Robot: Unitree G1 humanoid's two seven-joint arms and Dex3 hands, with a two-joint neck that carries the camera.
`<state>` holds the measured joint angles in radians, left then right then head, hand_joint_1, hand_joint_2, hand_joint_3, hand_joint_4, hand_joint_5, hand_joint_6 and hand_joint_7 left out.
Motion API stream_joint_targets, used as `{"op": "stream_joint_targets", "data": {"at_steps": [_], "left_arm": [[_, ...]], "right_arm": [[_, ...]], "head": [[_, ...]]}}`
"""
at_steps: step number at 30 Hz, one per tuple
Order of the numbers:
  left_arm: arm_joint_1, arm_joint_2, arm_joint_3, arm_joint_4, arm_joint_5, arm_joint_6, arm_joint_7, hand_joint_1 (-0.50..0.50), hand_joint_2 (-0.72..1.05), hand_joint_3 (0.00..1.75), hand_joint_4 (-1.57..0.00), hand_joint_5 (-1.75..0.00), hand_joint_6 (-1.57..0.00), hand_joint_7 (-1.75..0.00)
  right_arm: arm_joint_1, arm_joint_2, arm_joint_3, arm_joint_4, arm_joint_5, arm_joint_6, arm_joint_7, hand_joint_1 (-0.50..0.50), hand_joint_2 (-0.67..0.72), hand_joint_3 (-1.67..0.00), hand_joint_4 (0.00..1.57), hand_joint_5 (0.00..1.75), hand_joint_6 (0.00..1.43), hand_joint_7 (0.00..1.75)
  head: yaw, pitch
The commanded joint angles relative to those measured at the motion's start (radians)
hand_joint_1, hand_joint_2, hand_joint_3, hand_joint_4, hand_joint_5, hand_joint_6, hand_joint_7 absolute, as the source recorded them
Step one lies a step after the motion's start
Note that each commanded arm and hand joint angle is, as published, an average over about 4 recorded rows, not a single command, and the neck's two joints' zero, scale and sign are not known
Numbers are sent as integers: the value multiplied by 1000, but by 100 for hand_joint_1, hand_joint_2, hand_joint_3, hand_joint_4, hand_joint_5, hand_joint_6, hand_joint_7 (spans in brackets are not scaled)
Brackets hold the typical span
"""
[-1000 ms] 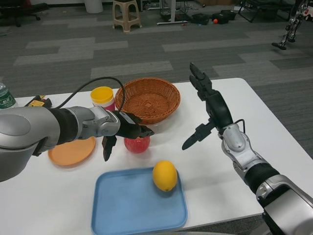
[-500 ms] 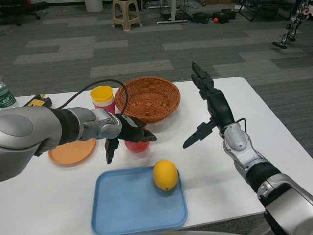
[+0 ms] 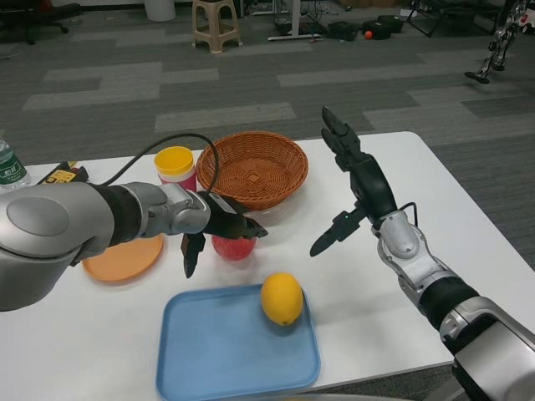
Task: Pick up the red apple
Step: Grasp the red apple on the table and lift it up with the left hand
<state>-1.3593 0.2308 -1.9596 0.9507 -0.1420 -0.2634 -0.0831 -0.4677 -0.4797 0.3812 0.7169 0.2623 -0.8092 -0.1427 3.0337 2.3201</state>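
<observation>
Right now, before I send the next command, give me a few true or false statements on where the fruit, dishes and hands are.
1. The lemon lies on the blue tray. True.
2. The wicker basket holds the red apple. False: the apple sits on the table in front of the basket.
3. The left hand is at the red apple. True.
4. The right hand holds the lemon. False: it is raised with fingers spread, holding nothing.
5. The orange plate carries the yellow-lidded cup. False: the cup stands behind it.
</observation>
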Motion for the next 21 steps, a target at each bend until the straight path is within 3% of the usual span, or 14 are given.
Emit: {"op": "stream_joint_targets", "data": {"at_steps": [1, 7, 16, 21], "left_arm": [[21, -23, -6, 55, -21, -3, 7, -50, 34, 0, 0, 0, -17, 0], [27, -39, -28, 87, -42, -10, 11, -50, 34, 9, -14, 0, -34, 0], [34, -44, -42, 88, -53, -16, 9, -50, 34, 2, -22, 0, -64, 0], [44, -41, -48, 88, -68, -23, 9, -50, 36, 4, -45, 0, -87, -7]], "right_arm": [[4, -16, 8, -5, 11, -8, -6, -50, 22, -8, 0, 0, 0, 7], [2, -22, 19, -1, 15, -8, -6, -50, 22, -8, 0, 2, 0, 7], [3, -27, 18, 0, 17, -8, -6, -50, 22, -8, 0, 0, 0, 7], [4, -25, 17, 1, 17, -8, -6, -50, 22, -8, 0, 0, 0, 7]], "head": [[6, -4], [10, -6], [13, -10], [22, -17]]}}
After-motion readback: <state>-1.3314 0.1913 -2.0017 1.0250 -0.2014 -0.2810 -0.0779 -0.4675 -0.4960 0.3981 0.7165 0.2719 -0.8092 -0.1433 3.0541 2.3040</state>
